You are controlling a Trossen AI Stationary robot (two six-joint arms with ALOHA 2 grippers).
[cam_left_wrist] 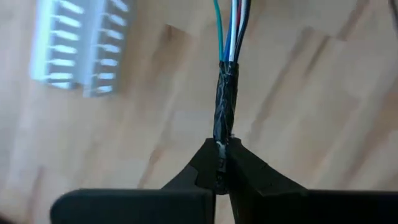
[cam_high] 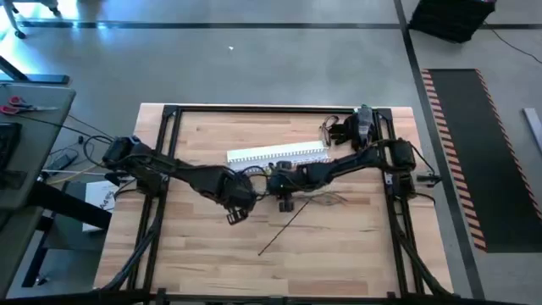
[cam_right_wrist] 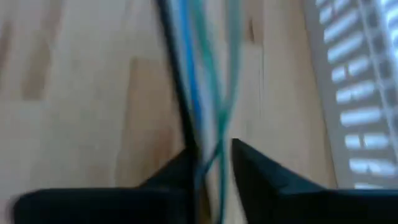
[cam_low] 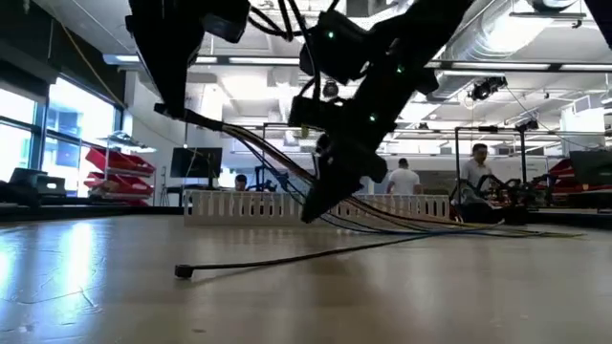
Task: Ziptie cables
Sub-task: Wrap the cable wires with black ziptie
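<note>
The cables (cam_high: 326,201) are thin green, blue, white and dark wires, bound at one end by black tape (cam_left_wrist: 225,99). In the low view they slope from that raised end down to the table (cam_low: 430,225). My left gripper (cam_left_wrist: 221,163) is shut on the taped end at mid-table (cam_high: 244,195). My right gripper (cam_right_wrist: 210,165), just to its right (cam_high: 278,180), points down with its fingers standing open on either side of the cables (cam_right_wrist: 205,93). A black ziptie (cam_low: 287,258) lies flat on the wood nearer the front edge (cam_high: 288,224). My left gripper pinches the tip of the taped end (cam_left_wrist: 221,146) between its two fingertips. The fingers lie along the bundle, which runs straight on from them. That end is lifted clear of the table (cam_low: 196,117), and the loose far ends rest on the wood.
A white slotted channel (cam_high: 279,154) lies across the table just beyond both grippers (cam_low: 287,203). A black frame (cam_high: 169,114) borders the tabletop. Bare wood stretches toward the near edge (cam_high: 254,271). People stand in the room behind the table.
</note>
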